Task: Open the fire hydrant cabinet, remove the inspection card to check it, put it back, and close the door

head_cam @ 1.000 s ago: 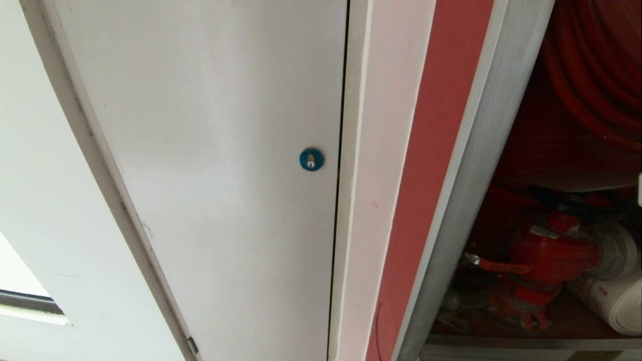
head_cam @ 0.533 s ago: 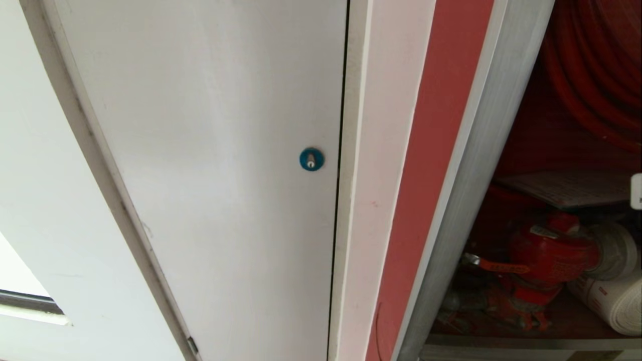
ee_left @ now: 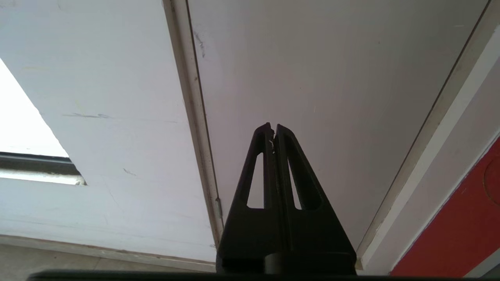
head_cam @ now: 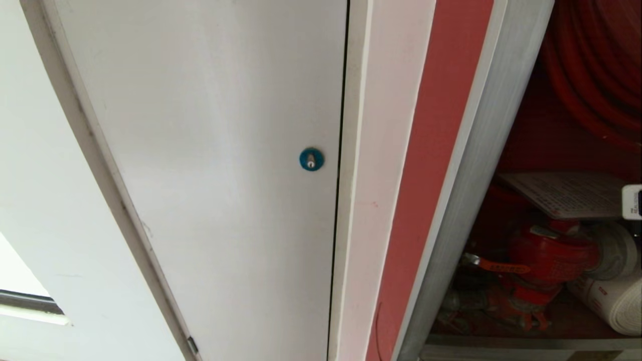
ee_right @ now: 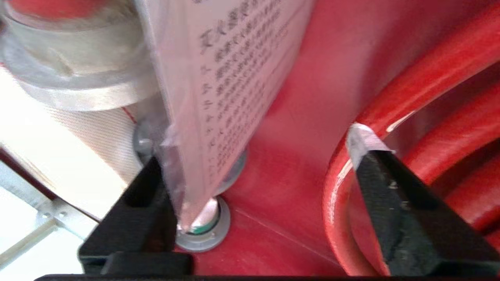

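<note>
The fire hydrant cabinet (head_cam: pixel 471 190) stands open at the right of the head view, with its red valve (head_cam: pixel 546 255), white rolled hose (head_cam: pixel 612 301) and red hose reel (head_cam: pixel 597 60) showing. The inspection card (head_cam: pixel 567 194) lies across the top of the valve. In the right wrist view my right gripper (ee_right: pixel 258 156) is open inside the cabinet. The card (ee_right: pixel 226 78), in a clear sleeve, leans beside one finger; the other finger is by the red hose (ee_right: pixel 410 97). Nothing is clamped. My left gripper (ee_left: pixel 273 127) is shut and empty, facing the white panel. The white panel door is in view.
A white panel door (head_cam: pixel 215 150) with a round blue lock (head_cam: pixel 311 159) fills the left and middle of the head view. A white and red wall strip (head_cam: pixel 426 150) separates it from the cabinet frame. A white part of my right hand (head_cam: pixel 633 202) shows at the right edge.
My right gripper has opened and let go of the card. The card has sunk a little onto the valve and now shows its printed face.
</note>
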### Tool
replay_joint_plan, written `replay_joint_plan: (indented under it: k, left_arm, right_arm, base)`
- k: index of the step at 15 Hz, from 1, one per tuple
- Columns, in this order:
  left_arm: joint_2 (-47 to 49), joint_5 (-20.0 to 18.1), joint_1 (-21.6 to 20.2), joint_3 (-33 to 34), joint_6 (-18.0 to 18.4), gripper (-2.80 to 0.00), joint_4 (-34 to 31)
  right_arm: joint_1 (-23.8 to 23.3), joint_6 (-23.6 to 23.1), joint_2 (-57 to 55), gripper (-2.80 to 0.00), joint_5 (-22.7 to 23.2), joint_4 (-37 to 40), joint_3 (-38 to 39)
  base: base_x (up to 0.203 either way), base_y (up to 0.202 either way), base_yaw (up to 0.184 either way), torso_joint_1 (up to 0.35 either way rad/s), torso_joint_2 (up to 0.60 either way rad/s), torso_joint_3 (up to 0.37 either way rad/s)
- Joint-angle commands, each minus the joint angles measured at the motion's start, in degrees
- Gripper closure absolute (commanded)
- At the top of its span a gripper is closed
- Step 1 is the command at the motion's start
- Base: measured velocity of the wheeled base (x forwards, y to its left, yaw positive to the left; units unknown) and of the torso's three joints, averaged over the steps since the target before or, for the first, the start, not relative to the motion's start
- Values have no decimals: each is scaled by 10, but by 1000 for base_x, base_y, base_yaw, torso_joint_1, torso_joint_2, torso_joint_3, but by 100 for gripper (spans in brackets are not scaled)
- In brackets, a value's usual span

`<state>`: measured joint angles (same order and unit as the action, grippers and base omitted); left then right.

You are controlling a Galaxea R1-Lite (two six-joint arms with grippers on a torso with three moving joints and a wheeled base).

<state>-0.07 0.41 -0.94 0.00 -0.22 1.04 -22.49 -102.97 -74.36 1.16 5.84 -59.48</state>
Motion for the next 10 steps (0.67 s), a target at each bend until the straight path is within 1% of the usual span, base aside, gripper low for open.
replay_joint_plan:
  k: [1,6,10]
  left_arm:
    - [1,0,0,4,0,0,0]
    - [1,0,0,4,0,0,0]
    - [1,0,0,4,0,0,0]
  right_arm:
    - [0,-6,-2,-280,-1,0,10]
    - [1,-5,28,-280,6,0,49]
    - [1,-6,94,-280,8,5,88]
  base:
    - [0,0,0,0,0,0]
    - [0,0,0,0,0,0]
    - [0,0,0,0,0,0]
